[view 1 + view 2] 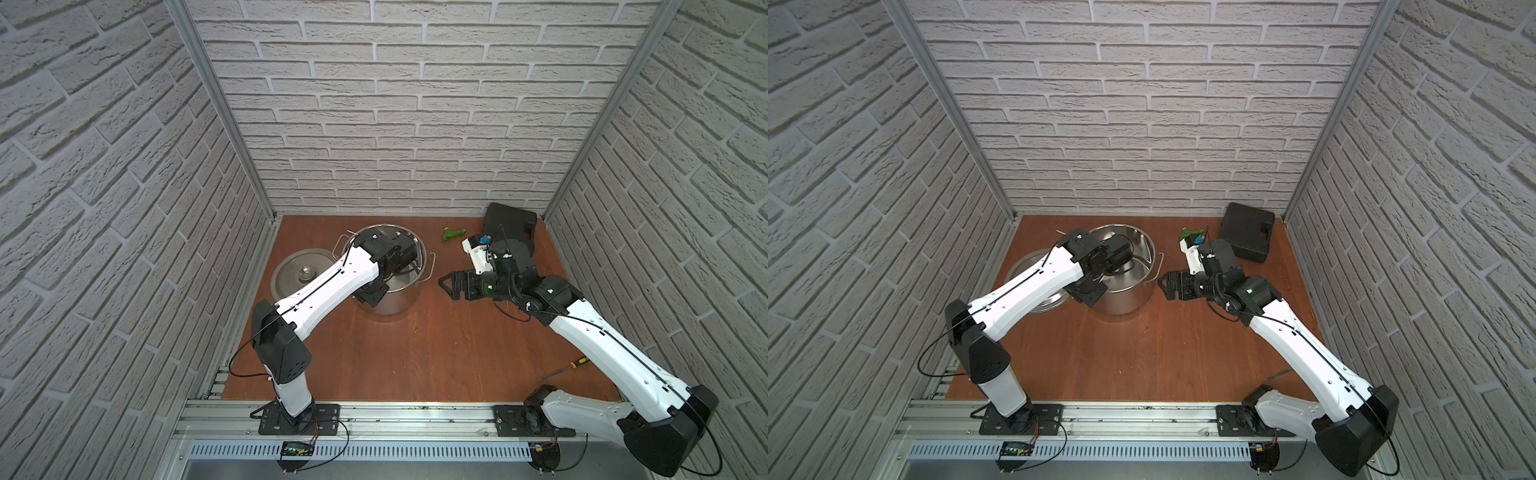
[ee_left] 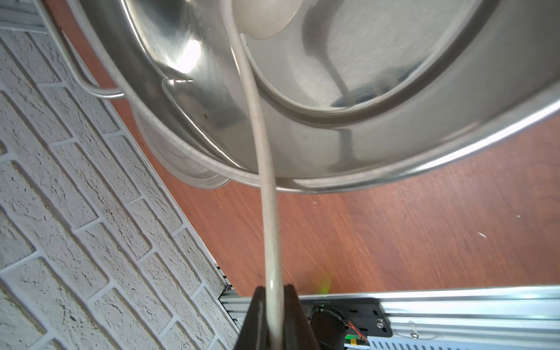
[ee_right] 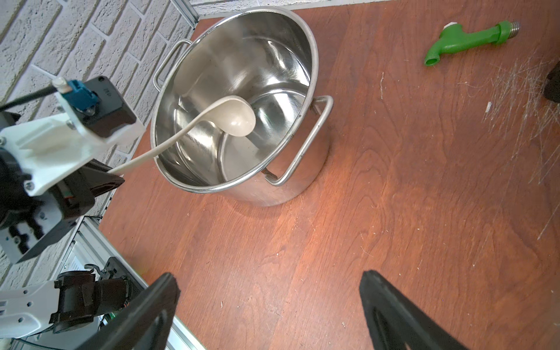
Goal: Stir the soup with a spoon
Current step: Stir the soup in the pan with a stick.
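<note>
The spoon (image 2: 266, 181) is a cream ladle, and my left gripper (image 2: 274, 289) is shut on the end of its slim handle. The handle crosses the rim of the steel pot (image 3: 303, 188), and the spoon's round bowl (image 3: 239, 118) hangs inside, above the bottom. No soup shows; the inside of the pot is bare shiny steel. In both top views the left wrist covers the pot (image 1: 399, 299) and hides the spoon. My right gripper (image 3: 269, 281) is open and empty, high over the wood to the right of the pot (image 1: 1121, 299), pointing at it.
The pot lid (image 1: 299, 270) lies left of the pot, under the left arm. A green plastic tap (image 1: 453, 234) and a black case (image 1: 509, 220) lie at the back right. A yellow-and-black screwdriver (image 1: 575, 363) lies by the right arm. Brick walls enclose three sides.
</note>
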Available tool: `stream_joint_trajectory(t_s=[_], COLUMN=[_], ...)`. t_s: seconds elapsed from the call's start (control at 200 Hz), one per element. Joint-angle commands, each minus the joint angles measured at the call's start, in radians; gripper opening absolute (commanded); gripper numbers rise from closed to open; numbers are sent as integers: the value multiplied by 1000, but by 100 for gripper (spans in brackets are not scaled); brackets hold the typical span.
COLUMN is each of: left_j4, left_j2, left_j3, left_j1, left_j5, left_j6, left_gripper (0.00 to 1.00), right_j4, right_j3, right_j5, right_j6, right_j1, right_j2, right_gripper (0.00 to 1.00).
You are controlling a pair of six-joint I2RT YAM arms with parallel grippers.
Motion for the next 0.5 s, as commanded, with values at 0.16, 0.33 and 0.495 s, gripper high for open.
stream_joint_trajectory(t_s=[0.16, 0.33, 0.495], left_j4=[-121, -84, -58], left_j2=[78, 167, 232], left_j3=[135, 232, 298], left_j1=[111, 93, 32], left_j5=[-55, -30, -1], left_j6=[92, 117, 111], left_gripper=[0, 0, 0], right_j4=[21, 12, 5], right_j3=[0, -3, -4], right_j5=[11, 27, 41], right_j6=[7, 8, 7], right_j1=[11, 11, 12], right_j2=[-11, -24, -35], right_gripper=[97, 97, 97])
